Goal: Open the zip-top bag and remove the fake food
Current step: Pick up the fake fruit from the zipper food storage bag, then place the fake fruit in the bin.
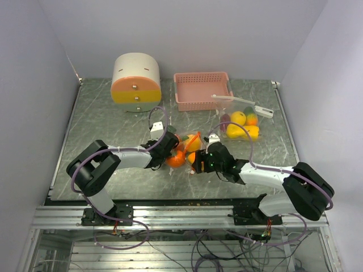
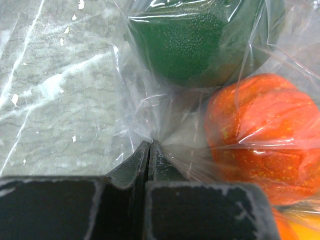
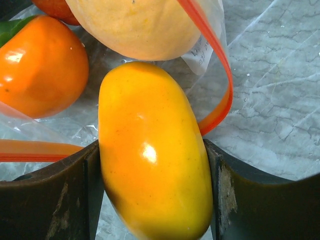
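Note:
A clear zip-top bag (image 1: 187, 143) with an orange-red zip strip (image 3: 216, 60) lies mid-table, its mouth open. My left gripper (image 1: 172, 152) is shut on the bag's film (image 2: 142, 107); its closed tips (image 2: 151, 145) sit beside a dark green vegetable (image 2: 192, 40) and an orange pumpkin (image 2: 260, 135), both inside the bag. My right gripper (image 1: 197, 160) is shut on a glossy yellow-orange mango (image 3: 150, 110) at the bag mouth, one finger (image 3: 75, 190) on each side. An orange fruit (image 3: 42, 65) and a pale yellow fruit (image 3: 135, 22) lie behind it in the bag.
A second clear bag (image 1: 241, 126) with yellow, purple and green pieces lies right of centre, behind my right arm. A pink basket (image 1: 201, 90) stands at the back. A round cream, orange and yellow drawer box (image 1: 136, 82) stands at the back left.

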`<action>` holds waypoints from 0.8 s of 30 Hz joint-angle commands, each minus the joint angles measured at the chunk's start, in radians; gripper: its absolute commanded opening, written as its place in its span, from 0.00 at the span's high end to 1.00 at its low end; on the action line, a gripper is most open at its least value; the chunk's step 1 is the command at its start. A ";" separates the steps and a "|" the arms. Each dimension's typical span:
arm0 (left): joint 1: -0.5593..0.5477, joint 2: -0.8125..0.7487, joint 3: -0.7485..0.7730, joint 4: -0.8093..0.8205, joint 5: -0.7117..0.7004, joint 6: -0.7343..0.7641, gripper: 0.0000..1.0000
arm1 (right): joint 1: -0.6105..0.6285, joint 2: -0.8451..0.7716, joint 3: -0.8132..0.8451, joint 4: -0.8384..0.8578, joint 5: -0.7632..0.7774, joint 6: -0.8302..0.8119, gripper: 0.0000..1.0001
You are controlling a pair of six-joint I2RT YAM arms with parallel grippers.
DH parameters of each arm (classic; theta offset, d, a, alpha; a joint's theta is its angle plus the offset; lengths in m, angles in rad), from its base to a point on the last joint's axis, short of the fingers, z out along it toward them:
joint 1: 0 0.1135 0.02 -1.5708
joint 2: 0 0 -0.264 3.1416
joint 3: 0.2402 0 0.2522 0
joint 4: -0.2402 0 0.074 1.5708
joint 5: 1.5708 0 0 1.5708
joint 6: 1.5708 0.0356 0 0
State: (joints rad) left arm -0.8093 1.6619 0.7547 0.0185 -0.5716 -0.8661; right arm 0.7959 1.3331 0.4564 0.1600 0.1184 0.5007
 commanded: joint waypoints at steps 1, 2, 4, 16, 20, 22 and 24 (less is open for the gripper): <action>-0.008 0.022 -0.026 -0.009 0.054 0.015 0.93 | 0.000 -0.012 0.034 -0.052 -0.014 -0.049 0.79; -0.008 0.026 -0.027 -0.009 0.055 0.015 0.93 | 0.000 -0.027 0.042 -0.070 -0.002 -0.049 0.79; -0.008 0.036 -0.030 -0.003 0.052 0.014 0.93 | 0.000 -0.087 0.048 -0.106 0.049 -0.034 0.79; 0.007 0.068 -0.090 0.086 0.061 0.008 0.93 | -0.079 -0.311 0.279 -0.248 0.286 -0.077 0.75; 0.007 0.039 -0.119 0.108 0.070 0.003 0.93 | -0.183 -0.156 0.370 -0.150 0.250 -0.090 0.75; 0.007 0.037 -0.127 0.115 0.075 0.000 0.93 | -0.265 -0.054 0.449 -0.105 0.201 -0.087 0.75; 0.007 0.041 -0.131 0.126 0.096 0.002 0.93 | -0.295 0.054 0.528 -0.081 0.233 -0.122 0.75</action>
State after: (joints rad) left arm -0.8040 1.6737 0.6735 0.2317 -0.5533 -0.8654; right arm 0.5728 1.2354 0.8734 0.0105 0.3378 0.4294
